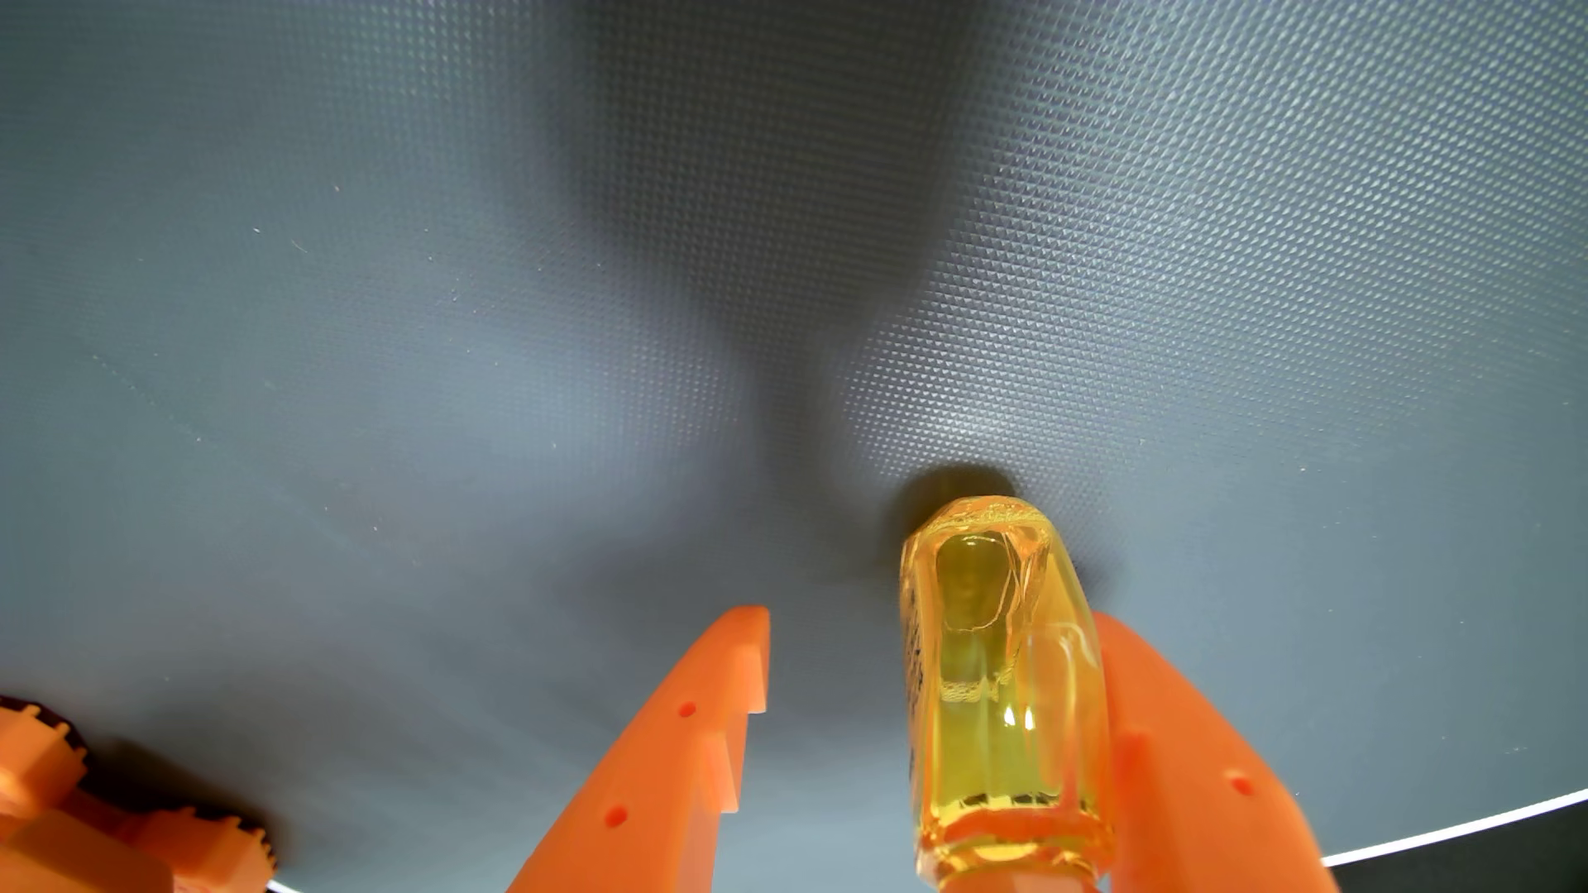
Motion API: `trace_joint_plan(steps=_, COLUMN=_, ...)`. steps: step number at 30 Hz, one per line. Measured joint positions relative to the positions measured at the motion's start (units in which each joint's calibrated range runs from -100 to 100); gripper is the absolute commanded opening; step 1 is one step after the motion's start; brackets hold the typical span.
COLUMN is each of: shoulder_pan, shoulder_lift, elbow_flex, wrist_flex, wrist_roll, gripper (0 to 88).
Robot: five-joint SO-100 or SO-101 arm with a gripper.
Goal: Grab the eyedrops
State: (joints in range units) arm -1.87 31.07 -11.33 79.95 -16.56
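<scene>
Wrist view: yellow eyedrop bottle (pixel 1001 687) upright on grey worktop (pixel 430 343), touching my right finger. My fingers (pixel 928 618) spread wide; left finger well clear of bottle, nothing gripped.

Glossy clear yellow plastic eyedrops bottle (pixel 1001 687) – matt orange plastic gripper (pixel 932 614), fine-textured matt grey mat (pixel 430 343).

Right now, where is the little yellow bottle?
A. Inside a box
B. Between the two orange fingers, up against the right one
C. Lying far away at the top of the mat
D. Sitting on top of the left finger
B. In the wrist view the yellow eyedrops bottle sits between the gripper's orange fingers, against the right finger, with a clear gap to the left finger above the grey mat.
</scene>
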Motion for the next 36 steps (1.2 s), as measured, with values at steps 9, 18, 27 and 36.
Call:
trace_joint_plan(steps=9, shoulder_pan=0.07, shoulder_lift=0.00, elbow_flex=0.00, wrist_flex=-1.48, wrist_roll=0.00, gripper=0.7)
trace_joint_plan(steps=18, shoulder_pan=0.07, shoulder_lift=0.00, elbow_flex=0.00, wrist_flex=-1.66, wrist_roll=2.35, gripper=0.6)
trace_joint_plan(steps=27, shoulder_pan=0.00, shoulder_lift=-8.05, elbow_flex=0.00, wrist_flex=3.40, wrist_roll=5.02, gripper=0.6)
trace_joint_plan(steps=36, shoulder_pan=0.00, shoulder_lift=-16.70, elbow_flex=0.00, wrist_flex=6.19, wrist_roll=11.14, gripper=0.6)
